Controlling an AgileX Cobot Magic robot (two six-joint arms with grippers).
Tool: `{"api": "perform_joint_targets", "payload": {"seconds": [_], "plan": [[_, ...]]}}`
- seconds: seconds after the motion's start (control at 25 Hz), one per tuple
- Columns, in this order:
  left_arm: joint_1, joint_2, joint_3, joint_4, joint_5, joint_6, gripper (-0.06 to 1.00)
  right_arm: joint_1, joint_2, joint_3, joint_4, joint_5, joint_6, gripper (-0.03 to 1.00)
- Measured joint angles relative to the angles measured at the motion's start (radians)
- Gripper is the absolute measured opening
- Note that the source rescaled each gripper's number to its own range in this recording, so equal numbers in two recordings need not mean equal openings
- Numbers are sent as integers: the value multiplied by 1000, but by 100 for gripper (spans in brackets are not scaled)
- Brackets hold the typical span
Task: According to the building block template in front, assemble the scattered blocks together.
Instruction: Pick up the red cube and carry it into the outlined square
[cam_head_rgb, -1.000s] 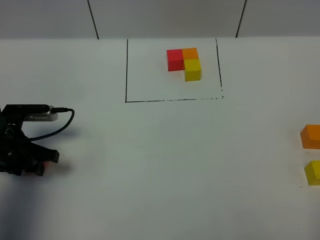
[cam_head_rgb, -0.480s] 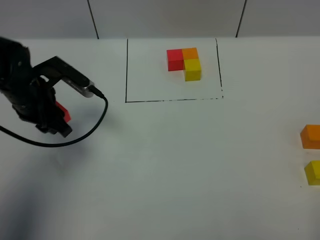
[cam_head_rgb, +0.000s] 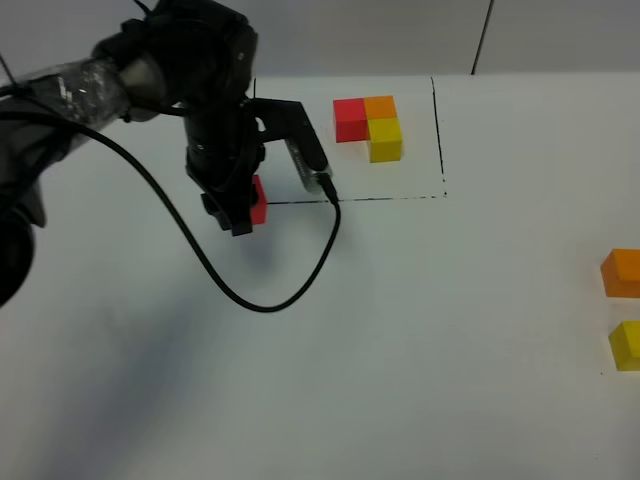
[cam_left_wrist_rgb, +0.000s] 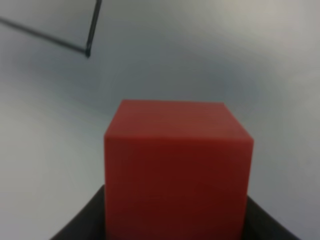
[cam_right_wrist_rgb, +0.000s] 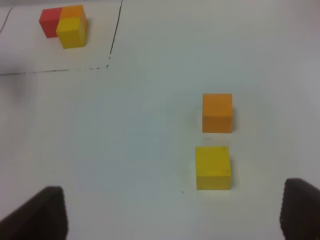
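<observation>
The template (cam_head_rgb: 368, 125) of joined red, orange and yellow cubes stands inside a black drawn rectangle (cam_head_rgb: 345, 200) at the back; it also shows in the right wrist view (cam_right_wrist_rgb: 65, 26). My left gripper (cam_head_rgb: 240, 210) is shut on the loose red cube (cam_head_rgb: 257, 199) and holds it above the table by the rectangle's front left corner. In the left wrist view the red cube (cam_left_wrist_rgb: 177, 170) is in the lower middle. The loose orange cube (cam_head_rgb: 622, 272) and yellow cube (cam_head_rgb: 626, 345) lie at the right edge, also in the right wrist view, orange cube (cam_right_wrist_rgb: 217, 112) and yellow cube (cam_right_wrist_rgb: 213, 167). My right gripper (cam_right_wrist_rgb: 175, 210) is open, apart from them.
A black cable (cam_head_rgb: 250, 290) loops from the left arm (cam_head_rgb: 150, 70) over the white table (cam_head_rgb: 400, 330). The table's back edge meets a grey wall (cam_head_rgb: 330, 35) with two dark seams.
My left arm has lifted the red cube from the table's left side and carried it right and back, up to the rectangle's front left corner. The orange and yellow cubes have not moved.
</observation>
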Motion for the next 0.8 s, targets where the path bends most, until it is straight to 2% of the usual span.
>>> {"api": "perform_joint_targets", "payload": {"seconds": [0.12,0.28,0.8], "plan": [[-44,71,-88,0,14,79,1,0,0,0,0,0,0,72],[-84,128,-162,-2,14,136,1,0,0,0,0,0,0,72],[-119,172,-203,-62,-18,142,1,0,0,0,0,0,1,72]]}}
